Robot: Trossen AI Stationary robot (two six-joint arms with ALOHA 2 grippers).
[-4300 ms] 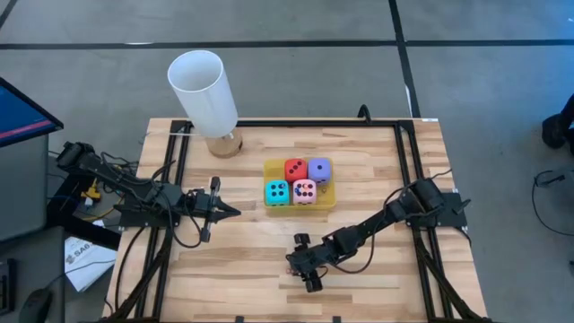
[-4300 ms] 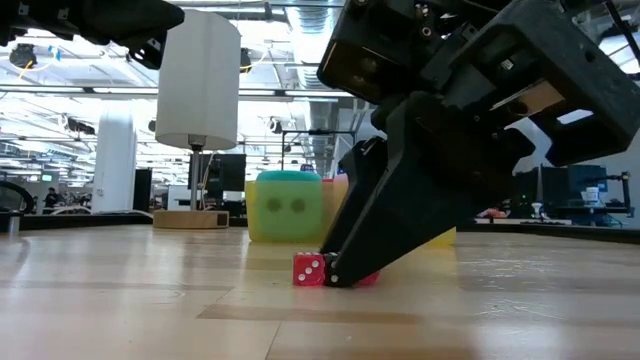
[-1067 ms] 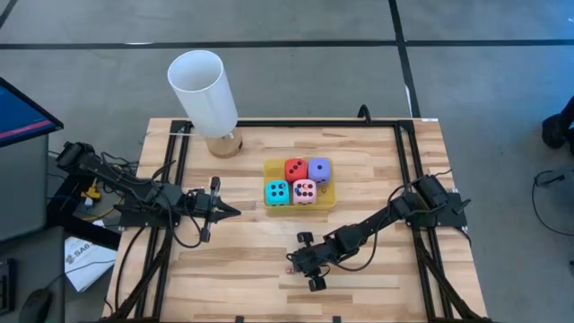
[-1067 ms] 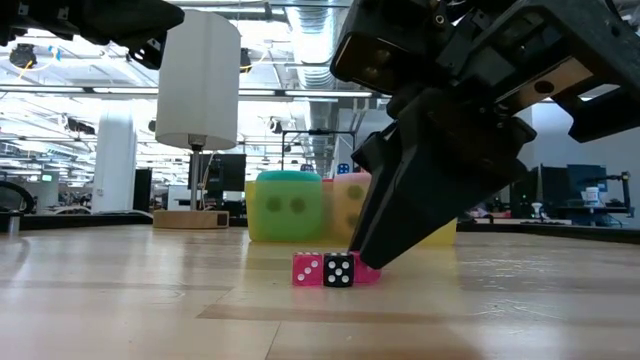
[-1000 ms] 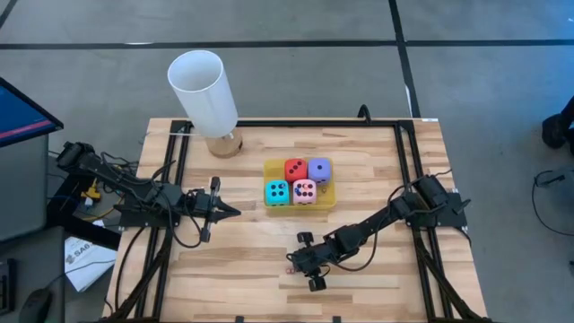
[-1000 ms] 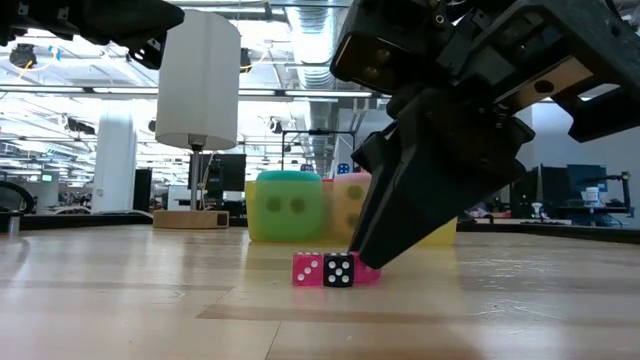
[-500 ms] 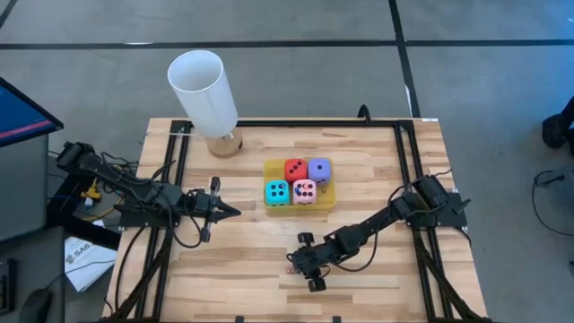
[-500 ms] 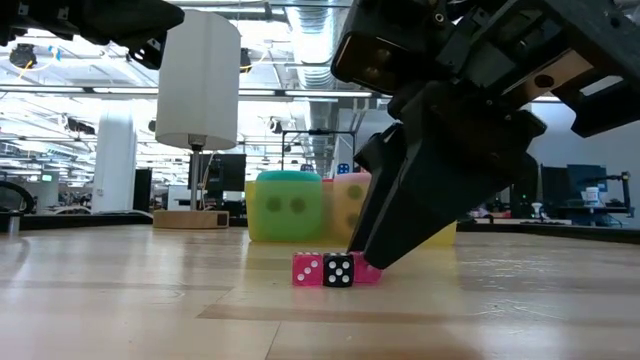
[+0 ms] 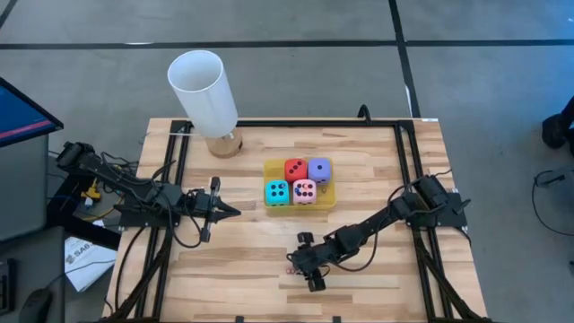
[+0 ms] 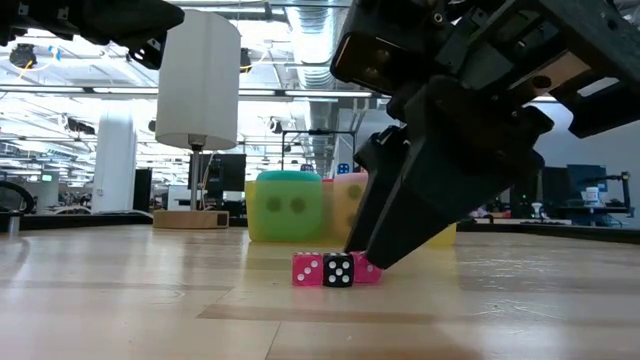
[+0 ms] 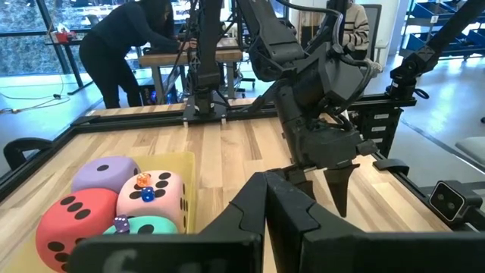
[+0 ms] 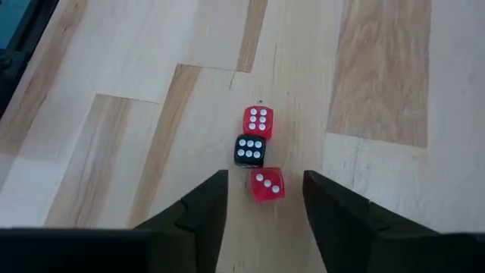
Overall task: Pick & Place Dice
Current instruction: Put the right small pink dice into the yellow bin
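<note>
- From table height, the right gripper (image 10: 352, 262) blocks most of the yellow tray (image 10: 440, 237); only the cyan die (image 10: 289, 205) and part of the pink die (image 10: 347, 203) show behind it, both soft and out of focus.
- From overhead, all four big dice sit inside the yellow tray (image 9: 323, 203): red die (image 9: 295, 170) and purple die (image 9: 319, 170) on the far side, cyan die (image 9: 276, 191) and pink die (image 9: 305, 191) on the near side.
- The right gripper (image 9: 293, 266) is low over the table on the near side of the tray, well apart from it. Its fingers (image 12: 198, 214) stand spread, holding nothing.
- Three tiny dice lie in a row just ahead of those fingers: a red one (image 12: 258, 122), a black one (image 12: 249, 150), and a red one (image 12: 266, 183) nearest the gap.
- A few seconds ago the fingers were a little lower, about as far apart; they have since risen, and the row has not shifted.
- The left gripper (image 9: 233, 212) hovers to the left of the tray, fingers pressed together, unchanged.
- A white lamp (image 9: 205, 92) stands beyond the tray's far left corner.
- The left wrist view cuts off the tray and shows people working at benches behind.
</note>
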